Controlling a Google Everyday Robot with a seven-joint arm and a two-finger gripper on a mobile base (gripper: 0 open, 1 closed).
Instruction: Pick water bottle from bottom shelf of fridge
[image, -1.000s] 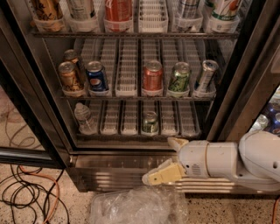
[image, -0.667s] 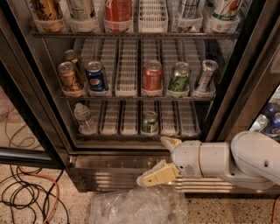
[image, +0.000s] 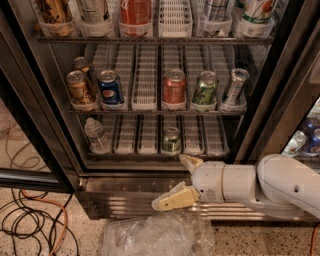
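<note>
Now, nearest the camera: a crumpled clear plastic bag (image: 156, 234) lies on the speckled floor, and loose cables (image: 30, 226) are coiled to the left.

Just beyond the bag, the claw (image: 170, 181) hangs low in front of the fridge (image: 260, 115), level with its louvred steel base (image: 117, 200). The white arm enters from the right. The two fingers are spread, one pointing up toward the shelf lip and one angled down and left. Nothing sits between them, so the claw is empty.

Behind and above the claw is the bottom shelf (image: 145, 136), a wire rack with white lane dividers. A green can (image: 171, 140) stands in a lane almost directly above the claw. The water bottle (image: 95, 136) stands in the far-left lane near the front edge, cap up, long axis roughly vertical.

Key relation: the bottle lies up and well to the left of the claw, and deeper in, past the shelf lip. The green can is the closer object and is not the target.

Judgement: the next move calls for a leftward shift, a rise to shelf height, then a reach inward, with the fingers straddling the bottle's sides.

Farther back, the next rack (image: 150, 111) carries a row of coloured cans.
</note>
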